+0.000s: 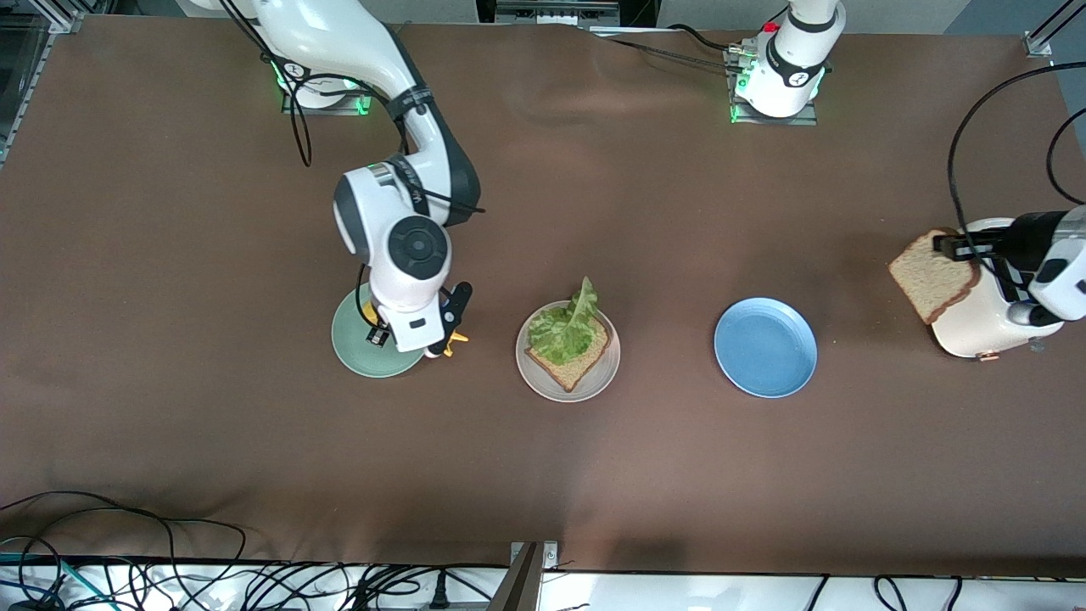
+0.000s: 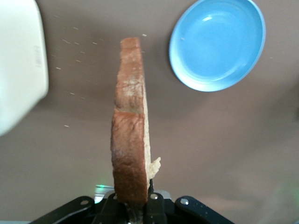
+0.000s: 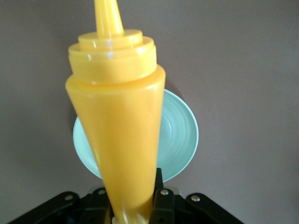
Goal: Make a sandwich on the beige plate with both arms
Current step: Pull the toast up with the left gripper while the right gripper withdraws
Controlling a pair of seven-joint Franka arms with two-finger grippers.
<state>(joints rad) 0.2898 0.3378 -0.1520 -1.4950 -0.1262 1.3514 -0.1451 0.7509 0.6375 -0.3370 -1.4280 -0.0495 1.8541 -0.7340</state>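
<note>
Plates sit in a row across the middle of your table. Start with the beige plate [image 1: 568,362] at the centre: it carries one bread slice [image 1: 575,355] lying flat, with a ruffled lettuce leaf [image 1: 567,327] on top of it, the leaf's tip pointing toward 12 o'clock in the front view.

At 3 o'clock from that plate, toward the left arm's end of the table, you see the blue plate [image 1: 765,347]. At 9 o'clock, toward the right arm's end, lies the mint-green plate [image 1: 365,344], partly covered by the right arm.

Over that green plate your right gripper [image 3: 133,205] is clamped around the base of a yellow squeeze bottle [image 3: 119,126], with the bottle's nozzle pointing away from the wrist.

Look next at the table's edge at 3 o'clock, a little farther from the front camera than the plates: your left gripper [image 1: 957,247] hangs over a cream-white toaster [image 1: 976,327], its fingers pinched tight on the crust of a second bread slice [image 2: 130,135], which hangs on edge in the air.
</note>
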